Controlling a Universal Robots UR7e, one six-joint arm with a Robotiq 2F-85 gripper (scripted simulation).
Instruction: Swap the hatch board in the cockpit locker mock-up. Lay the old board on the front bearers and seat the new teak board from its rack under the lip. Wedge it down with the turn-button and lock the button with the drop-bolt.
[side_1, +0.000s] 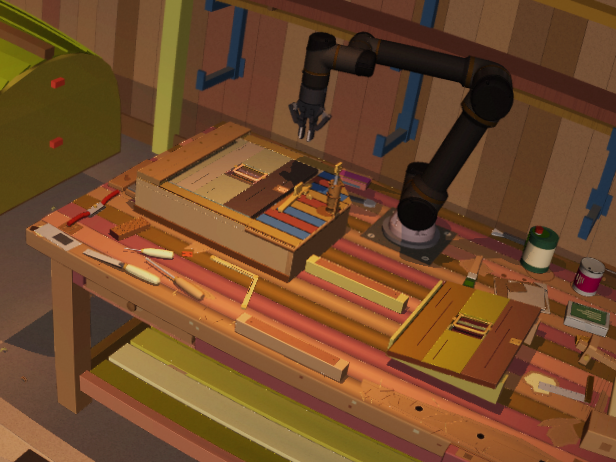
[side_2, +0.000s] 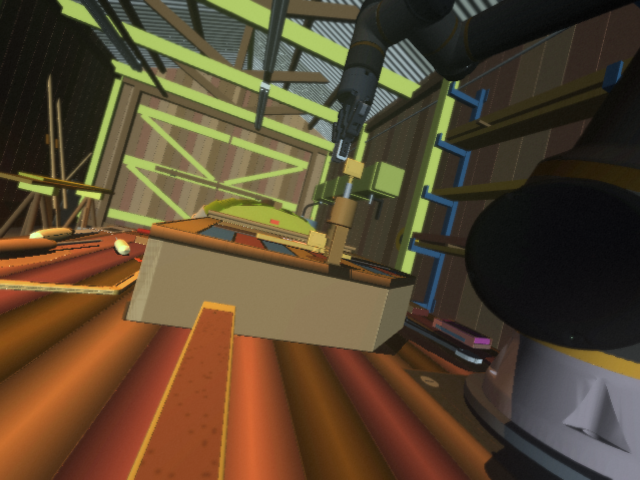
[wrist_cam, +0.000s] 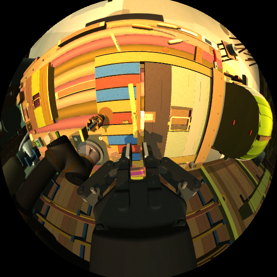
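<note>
The locker mock-up (side_1: 235, 210) sits on the bench's left half. My gripper (side_1: 308, 134) hangs well above its far edge, narrowed and holding nothing. The old board (side_1: 245, 175), pale with a dark plank and a ring pull, lies in the opening under the lip (side_1: 192, 150). The yellow turn-button (side_1: 295, 194) lies beside its dark plank. The drop-bolt (side_1: 334, 192) stands upright on its post at the locker's right end. The new teak board (side_1: 462, 332) leans on its rack at the right front. Two front bearers (side_1: 356, 284) (side_1: 291, 346) lie empty on the bench.
A plank wall with blue brackets (side_1: 406, 120) stands behind the bench. My arm's base (side_1: 417, 227) is right of the locker. Chisels (side_1: 150, 265) and a folding rule (side_1: 240, 277) lie at the left front. Tins (side_1: 539, 249) stand at the far right.
</note>
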